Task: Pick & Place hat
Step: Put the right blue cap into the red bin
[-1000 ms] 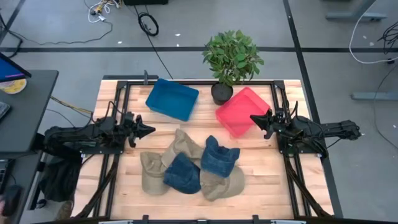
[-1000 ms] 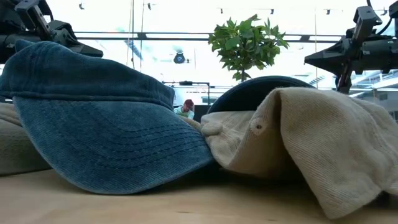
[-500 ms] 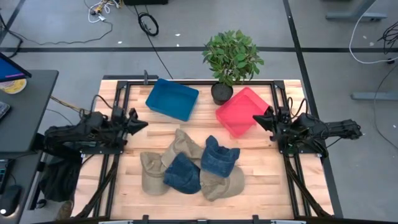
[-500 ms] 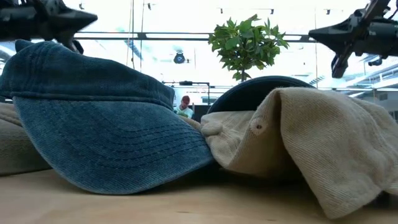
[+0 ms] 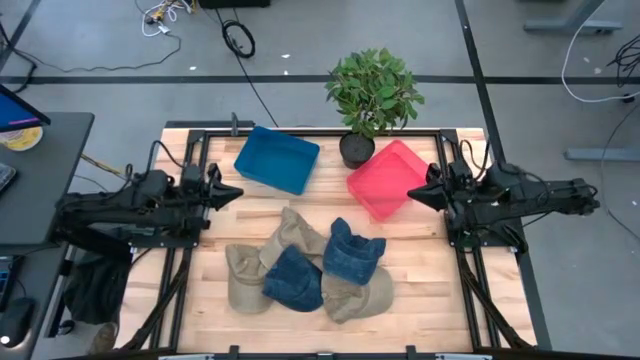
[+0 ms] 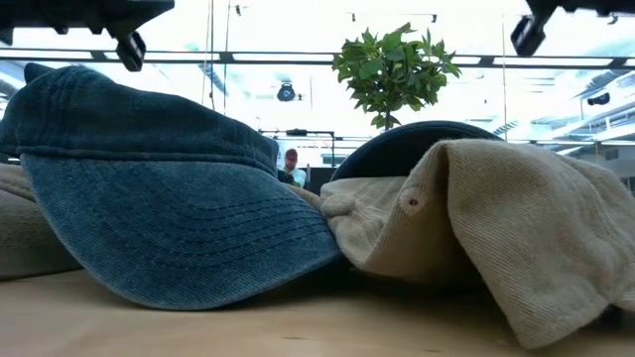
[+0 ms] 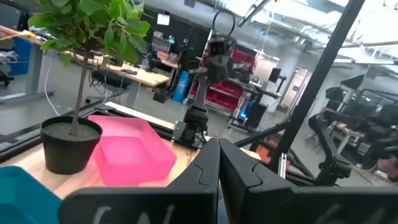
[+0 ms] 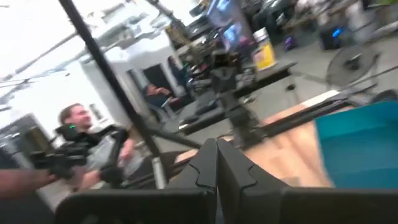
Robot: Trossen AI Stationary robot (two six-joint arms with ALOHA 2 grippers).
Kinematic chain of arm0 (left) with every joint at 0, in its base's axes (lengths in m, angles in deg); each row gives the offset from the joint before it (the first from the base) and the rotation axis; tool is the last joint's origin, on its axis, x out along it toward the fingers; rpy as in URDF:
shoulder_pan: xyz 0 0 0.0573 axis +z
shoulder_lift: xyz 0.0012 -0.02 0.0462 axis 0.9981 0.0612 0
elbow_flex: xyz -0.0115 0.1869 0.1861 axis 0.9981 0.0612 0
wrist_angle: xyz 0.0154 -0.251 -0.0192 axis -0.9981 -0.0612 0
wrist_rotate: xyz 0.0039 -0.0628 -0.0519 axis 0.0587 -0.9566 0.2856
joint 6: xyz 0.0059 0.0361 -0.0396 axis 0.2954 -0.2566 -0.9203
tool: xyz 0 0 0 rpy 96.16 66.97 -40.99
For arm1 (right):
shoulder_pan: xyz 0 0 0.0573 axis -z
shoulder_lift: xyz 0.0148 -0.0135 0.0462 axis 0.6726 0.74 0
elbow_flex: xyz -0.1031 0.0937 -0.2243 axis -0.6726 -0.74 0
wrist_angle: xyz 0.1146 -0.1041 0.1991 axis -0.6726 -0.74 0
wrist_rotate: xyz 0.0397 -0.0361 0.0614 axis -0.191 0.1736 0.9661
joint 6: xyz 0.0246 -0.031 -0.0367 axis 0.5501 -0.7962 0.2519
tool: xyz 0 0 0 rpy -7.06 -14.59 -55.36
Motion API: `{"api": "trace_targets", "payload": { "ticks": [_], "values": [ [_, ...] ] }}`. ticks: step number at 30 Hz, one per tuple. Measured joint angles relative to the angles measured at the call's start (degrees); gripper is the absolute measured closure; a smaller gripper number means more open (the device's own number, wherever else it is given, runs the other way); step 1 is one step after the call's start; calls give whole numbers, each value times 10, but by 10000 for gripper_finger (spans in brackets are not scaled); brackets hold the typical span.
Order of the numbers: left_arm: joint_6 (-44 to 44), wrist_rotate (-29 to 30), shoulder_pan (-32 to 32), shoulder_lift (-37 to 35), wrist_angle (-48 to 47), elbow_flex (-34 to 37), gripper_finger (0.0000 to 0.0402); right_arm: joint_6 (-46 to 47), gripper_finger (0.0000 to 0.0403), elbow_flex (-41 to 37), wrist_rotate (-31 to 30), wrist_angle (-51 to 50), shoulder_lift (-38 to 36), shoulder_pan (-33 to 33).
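Several caps lie heaped in the middle of the table: two blue denim ones [image 5: 293,279] [image 5: 351,252] on top of tan ones [image 5: 292,234] [image 5: 357,294]. In the low view a blue cap [image 6: 149,198] and a tan cap [image 6: 496,228] fill the front. My left gripper [image 5: 234,193] hovers shut over the table's left side, left of the heap; its fingers meet in the left wrist view [image 7: 217,163]. My right gripper [image 5: 416,193] hovers shut at the red bin's right edge; its fingers also meet [image 8: 216,163]. Neither touches a cap.
A blue bin [image 5: 277,160] and a red bin [image 5: 392,178] sit at the far side of the table, with a potted plant [image 5: 372,95] between them. Black frame rails [image 5: 190,230] run along both sides. Bare wood lies near the front edge. A person shows in the room beyond.
Both arms have risen: in the low view their grippers climbed from beside the caps to the picture's top edge. The left gripper also drifted toward the far edge, and the right gripper drew slightly toward the table's right. The caps have not moved.
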Motion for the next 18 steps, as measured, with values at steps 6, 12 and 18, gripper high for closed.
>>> {"api": "trace_targets", "payload": {
  "ticks": [6, 12, 18],
  "values": [
    [-25, 0, 0, 67, 1, -77, 396, 227, 393, 78, 81, -25, 91, 0],
    [60, 2, 0, 123, 2, -144, 396, 225, 363, 83, 195, 30, 180, -1],
    [71, 16, 0, 150, 2, -164, 396, 219, 310, 84, 212, 126, 263, 9]
  ]
}}
